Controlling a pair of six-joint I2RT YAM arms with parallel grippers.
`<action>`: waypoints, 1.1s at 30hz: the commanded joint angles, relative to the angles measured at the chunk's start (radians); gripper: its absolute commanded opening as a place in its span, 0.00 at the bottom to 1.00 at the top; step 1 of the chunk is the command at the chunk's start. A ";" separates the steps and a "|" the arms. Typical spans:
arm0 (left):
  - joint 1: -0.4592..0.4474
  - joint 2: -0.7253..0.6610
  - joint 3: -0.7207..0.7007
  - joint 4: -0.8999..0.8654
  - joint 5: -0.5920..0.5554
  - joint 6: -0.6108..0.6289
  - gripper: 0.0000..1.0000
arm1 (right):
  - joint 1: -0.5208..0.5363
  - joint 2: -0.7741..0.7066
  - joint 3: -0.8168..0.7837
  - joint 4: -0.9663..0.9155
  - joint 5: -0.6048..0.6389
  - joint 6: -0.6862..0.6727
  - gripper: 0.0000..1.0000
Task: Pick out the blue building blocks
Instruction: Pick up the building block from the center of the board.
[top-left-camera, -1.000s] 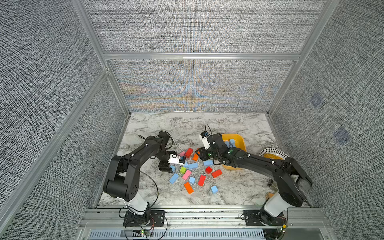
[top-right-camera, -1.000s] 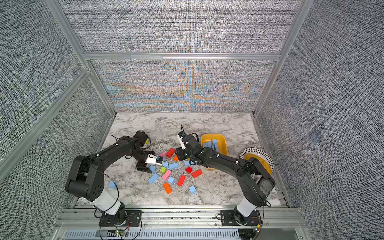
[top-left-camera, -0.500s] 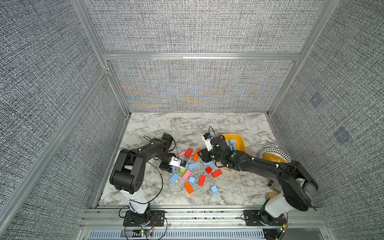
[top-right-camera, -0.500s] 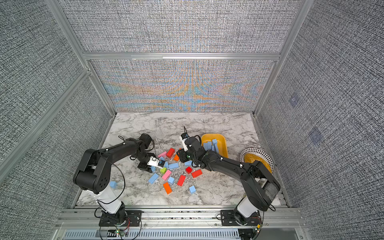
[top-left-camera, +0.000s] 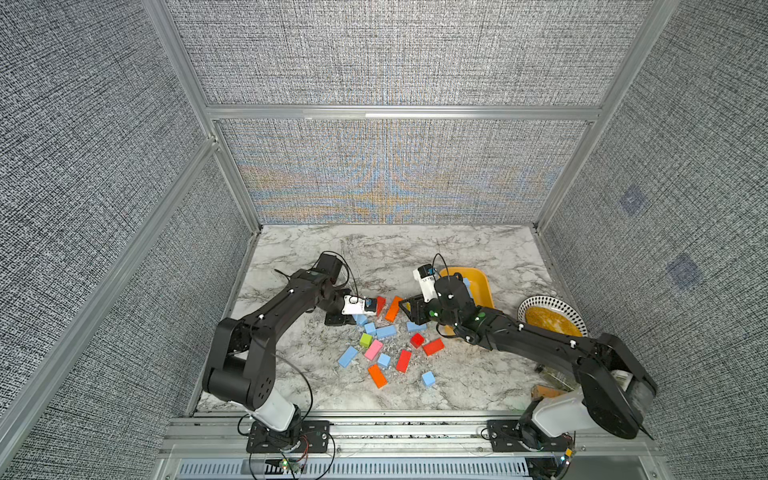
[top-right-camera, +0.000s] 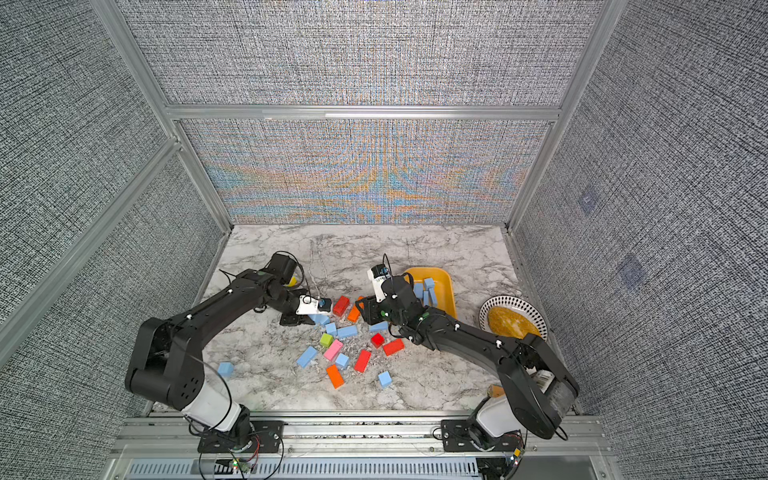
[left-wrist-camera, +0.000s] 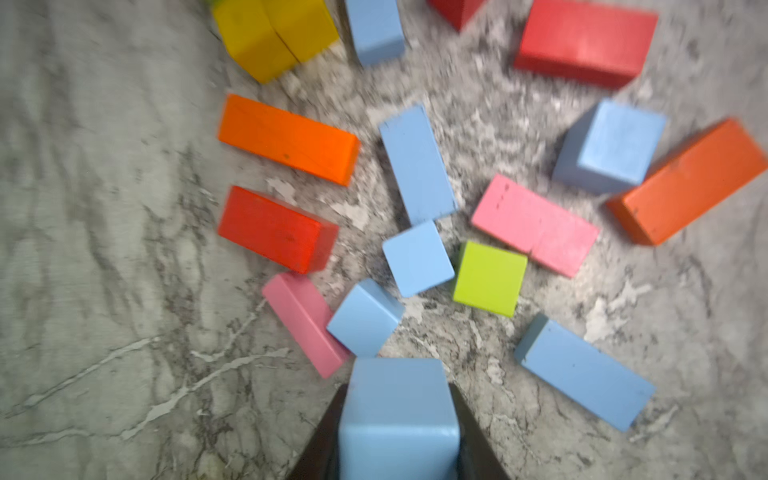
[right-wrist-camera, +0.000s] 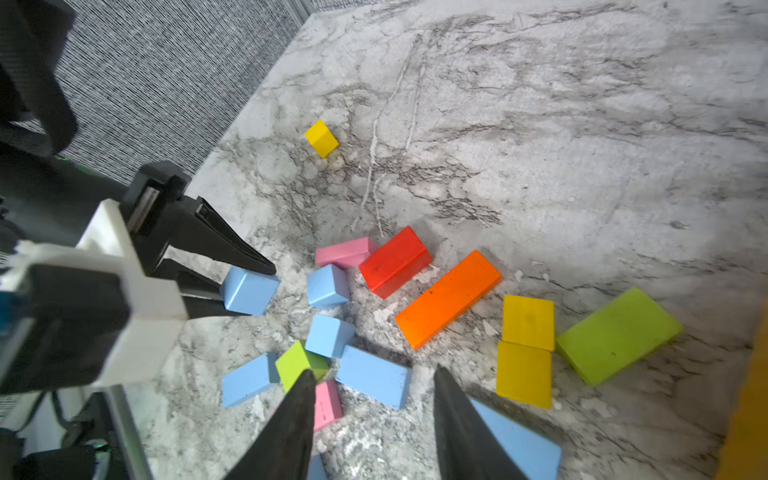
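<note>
**One blue cube (left-wrist-camera: 399, 415) pinched in the left claw (left-wrist-camera: 399, 395), right claw (right-wrist-camera: 374, 370) spread over the pile**

Left claw: pressed onto the light-blue cube, with a dark finger (left-wrist-camera: 324, 449) on either side of it. In the right wrist view, at the edge of the scatter nearest the left arm, cube slightly tilted. Lifted, not touching the surface (top-left-camera: 415, 257).

Right claw: fingers well apart with nothing between them, poised over a blue brick (right-wrist-camera: 374, 376) just beside a green cube (right-wrist-camera: 299, 363).

Rest of the blue building blocks (top-left-camera: 385, 331): mostly loose on the marbled surface between the two arms, mixed with red bricks (top-left-camera: 403, 360), orange bricks (top-left-camera: 377, 375) and two pink bricks (top-left-camera: 373, 349). One more apart from the others, near the left arm's base (top-right-camera: 225, 369). A few inside the yellow tray (top-right-camera: 444, 282), just behind the right claw in both top views.

Farther along the right arm: a plate (top-right-camera: 511, 299) with a dotted rim and something yellow on it. Off alone by the left arm, well apart from the pile: a single yellow cube (right-wrist-camera: 321, 138).
</note>
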 joint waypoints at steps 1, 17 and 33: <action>0.000 -0.063 -0.031 0.118 0.189 -0.243 0.14 | 0.004 0.033 0.034 0.087 -0.173 0.059 0.46; -0.002 -0.218 -0.194 0.284 0.335 -0.358 0.14 | 0.047 0.217 0.148 0.194 -0.425 0.272 0.47; -0.003 -0.235 -0.188 0.275 0.351 -0.344 0.23 | 0.039 0.260 0.185 0.190 -0.558 0.314 0.22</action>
